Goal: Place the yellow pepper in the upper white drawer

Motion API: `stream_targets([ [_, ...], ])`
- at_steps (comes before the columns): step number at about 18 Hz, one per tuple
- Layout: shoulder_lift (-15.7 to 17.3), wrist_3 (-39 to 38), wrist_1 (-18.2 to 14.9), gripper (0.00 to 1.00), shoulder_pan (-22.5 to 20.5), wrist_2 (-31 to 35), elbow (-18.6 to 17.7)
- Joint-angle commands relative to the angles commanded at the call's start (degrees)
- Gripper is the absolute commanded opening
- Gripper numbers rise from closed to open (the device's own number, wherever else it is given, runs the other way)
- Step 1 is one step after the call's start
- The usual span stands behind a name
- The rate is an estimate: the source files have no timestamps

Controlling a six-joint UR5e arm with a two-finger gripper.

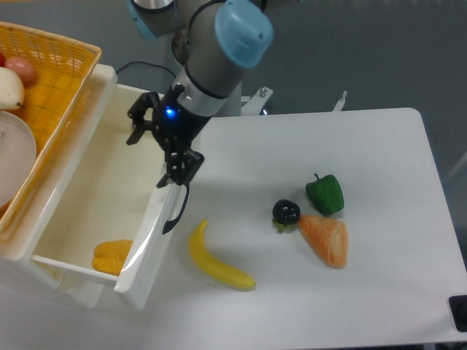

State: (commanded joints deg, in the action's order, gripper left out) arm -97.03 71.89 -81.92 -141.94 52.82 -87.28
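Observation:
The yellow pepper lies on the floor of the upper white drawer, near its front corner, partly hidden by the front panel. The drawer is pulled out, its dark curved handle facing the table. My gripper hangs open above the drawer's right wall, with nothing between its fingers, well back from the pepper.
A yellow woven basket with produce and a white dish sits on top at the left. On the table lie a banana, a green pepper, a dark round fruit and an orange wedge.

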Motion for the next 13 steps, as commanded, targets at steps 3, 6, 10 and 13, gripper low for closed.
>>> stream_targets([
  [3, -0.79, 0.0, 2.98, 1.0, -1.41, 0.87, 0.18],
  [6, -1.75, 1.49, 6.33, 1.0, -1.41, 6.31, 0.18],
  [10, -3.16, 5.79, 8.53, 1.0, -2.46, 12.99, -0.09],
  [13, -3.69, 10.71, 8.71, 1.0, -2.82, 18.78, -0.09],
])
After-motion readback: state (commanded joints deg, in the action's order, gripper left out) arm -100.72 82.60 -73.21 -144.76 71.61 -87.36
